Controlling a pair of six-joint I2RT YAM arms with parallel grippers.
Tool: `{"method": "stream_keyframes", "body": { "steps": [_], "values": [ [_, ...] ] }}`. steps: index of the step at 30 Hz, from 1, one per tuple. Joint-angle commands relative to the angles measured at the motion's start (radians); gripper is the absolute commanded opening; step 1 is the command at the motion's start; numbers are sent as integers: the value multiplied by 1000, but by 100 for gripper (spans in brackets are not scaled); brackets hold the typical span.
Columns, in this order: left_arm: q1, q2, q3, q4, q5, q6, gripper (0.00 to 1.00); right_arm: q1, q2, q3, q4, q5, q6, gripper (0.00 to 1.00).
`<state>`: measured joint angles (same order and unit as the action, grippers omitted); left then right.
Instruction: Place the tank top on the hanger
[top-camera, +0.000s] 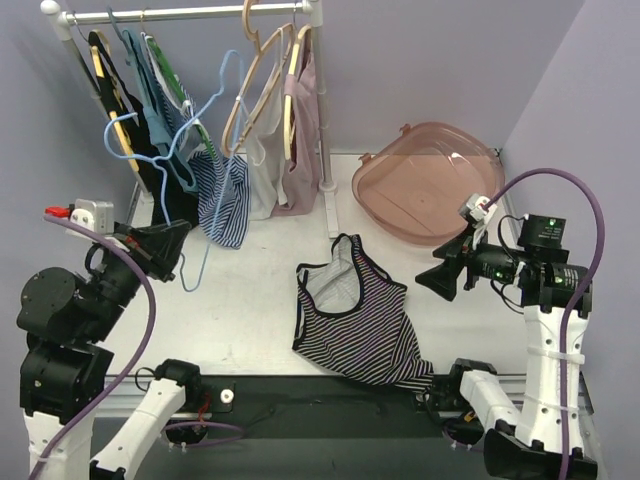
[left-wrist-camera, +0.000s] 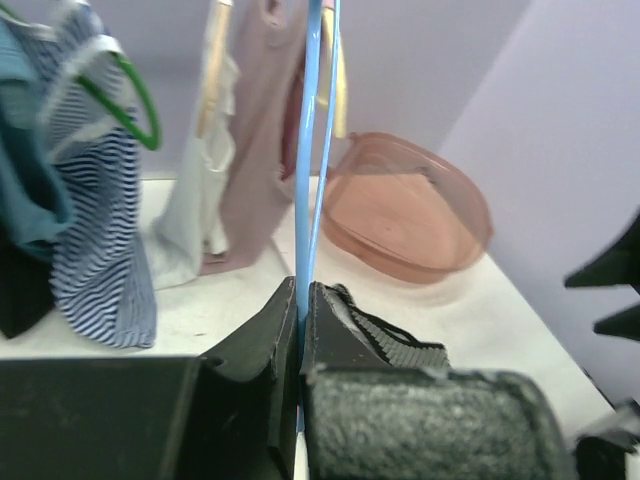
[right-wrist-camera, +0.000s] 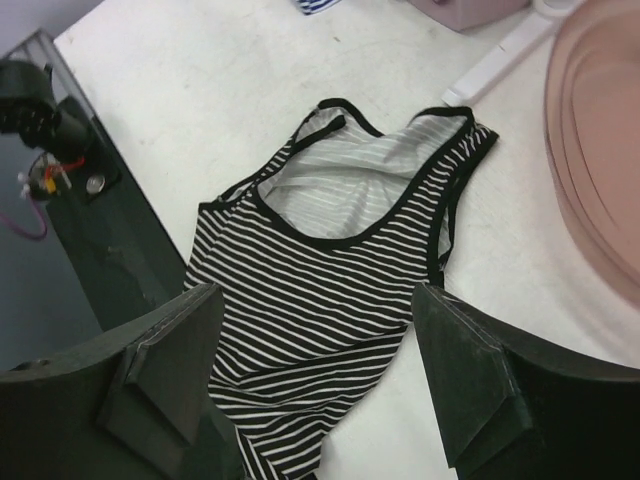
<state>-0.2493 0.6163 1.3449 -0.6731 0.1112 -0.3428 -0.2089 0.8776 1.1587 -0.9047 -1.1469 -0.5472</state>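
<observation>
A white desk stands under lilac walls, with the 2 arms based at its near edge. Nearest, the tank top (top-camera: 352, 322) lies a little rumpled at the middle of the near edge. Its hem reaches that edge, its straps point toward the far side, and the grey inside shows at the neckline. Nothing is threaded through it, so the dressing itself is not yet begun. Toward the right edge, the right claw (right-wrist-camera: 318, 350) hangs spread wide and empty, looking down on the top without touching it. Toward the left edge, the left claw (left-wrist-camera: 302, 305) is clenched on the thin rods of the blue hanger (left-wrist-camera: 305, 150), which is held upright. I judge that 1 part is done, the hanger being in hand. What is left is lifting the neck open and feeding the hanger's shoulders inside. At the far right corner sits a pink see-through tub (top-camera: 430, 185), tilted, with nothing visible in it. At the far left corner a rack (top-camera: 190, 13) carries several other garments.
</observation>
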Motion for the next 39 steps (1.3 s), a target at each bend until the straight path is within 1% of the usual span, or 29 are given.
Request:
{"method": "stream_keyframes", "body": {
  "steps": [1, 2, 3, 4, 5, 6, 11, 16, 19, 20, 21, 23, 24, 25, 26, 27, 28, 29, 30, 31, 34, 35, 39],
  "values": [
    [-1, -6, -91, 162, 282, -90, 0, 80, 21, 114, -163, 38, -149, 78],
    [-1, -9, -131, 182, 327, -131, 0, 98, 21, 142, -171, 42, -151, 78],
    [1, -10, -148, 232, 362, -151, 0, 115, 23, 154, -201, 61, -175, 78],
    [-1, -12, -165, 259, 431, -171, 0, 134, 24, 168, -218, 73, -192, 78],
    [1, -10, -187, 280, 462, -198, 0, 150, 27, 182, -236, 88, -207, 78],
    [-1, -4, -190, 305, 485, -205, 0, 193, 31, 205, -264, 120, -218, 78],
    [-1, 17, -214, 340, 609, -225, 0, 272, 35, 269, -312, 153, -240, 79],
    [-22, 0, -308, 368, 636, -239, 0, 299, 38, 337, -312, 125, -201, 79],
    [-79, -9, -381, 368, 608, -240, 0, 301, 40, 357, -309, 99, -177, 80],
    [-140, -9, -401, 368, 590, -239, 0, 299, 40, 355, -309, 82, -177, 80],
    [-175, -10, -417, 368, 534, -237, 0, 299, 38, 352, -309, 75, -175, 80],
    [-261, -4, -456, 369, 469, -228, 0, 299, 34, 337, -309, 59, -175, 80],
    [-357, 16, -463, 369, 434, -223, 0, 299, 34, 331, -306, 56, -172, 80],
    [-423, 29, -469, 369, 348, -216, 0, 299, 34, 323, -304, 55, -171, 80],
    [-483, 46, -469, 363, 302, -194, 0, 299, 28, 305, -297, 53, -165, 80],
    [-612, 89, -466, 362, 256, -182, 0, 298, 26, 297, -292, 52, -157, 80],
    [-672, 114, -460, 360, 160, -151, 0, 299, 24, 283, -289, 49, -154, 80],
    [-726, 144, -442, 360, 125, -134, 0, 299, 20, 273, -284, 49, -154, 80],
    [-781, 210, -429, 360, 93, -121, 0, 299, 17, 251, -283, 46, -155, 80],
    [-854, 242, -414, 357, 56, -89, 0, 298, 11, 242, -281, 44, -154, 80],
    [-919, 364, -351, 340, 53, -50, 0, 296, -9, 208, -278, 36, -163, 80],
    [-923, 403, -339, 330, 54, -39, 0, 296, -20, 200, -287, 33, -174, 80],
    [-943, 453, -287, 310, 70, 4, 0, 296, -40, 162, -316, 15, -215, 81]
  ]
}}
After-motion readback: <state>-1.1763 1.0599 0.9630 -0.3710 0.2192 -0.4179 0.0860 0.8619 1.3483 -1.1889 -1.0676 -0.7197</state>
